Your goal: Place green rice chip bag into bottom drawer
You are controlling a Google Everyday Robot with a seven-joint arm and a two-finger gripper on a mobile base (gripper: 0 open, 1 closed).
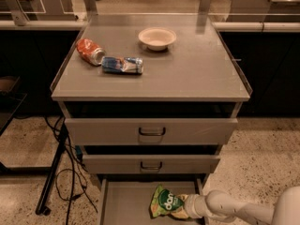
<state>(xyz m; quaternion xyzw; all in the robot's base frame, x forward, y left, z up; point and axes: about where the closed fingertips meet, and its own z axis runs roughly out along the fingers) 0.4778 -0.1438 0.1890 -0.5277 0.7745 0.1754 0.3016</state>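
One white arm reaches in from the lower right, its tool (190, 206) meeting the right edge of the green rice chip bag (164, 202). Whether the tool grips the bag cannot be told. The bag sits over the grey floor of the open bottom drawer (124, 203), right of centre. Its long axis slants from back-left to front-right, one corner pointing toward the cabinet. Above are two drawer fronts (150, 131). On the table (197, 74) lie a crushed blue can (123, 65), a crushed orange-red can (90, 51) just beside it, and a white bowl (157, 38).
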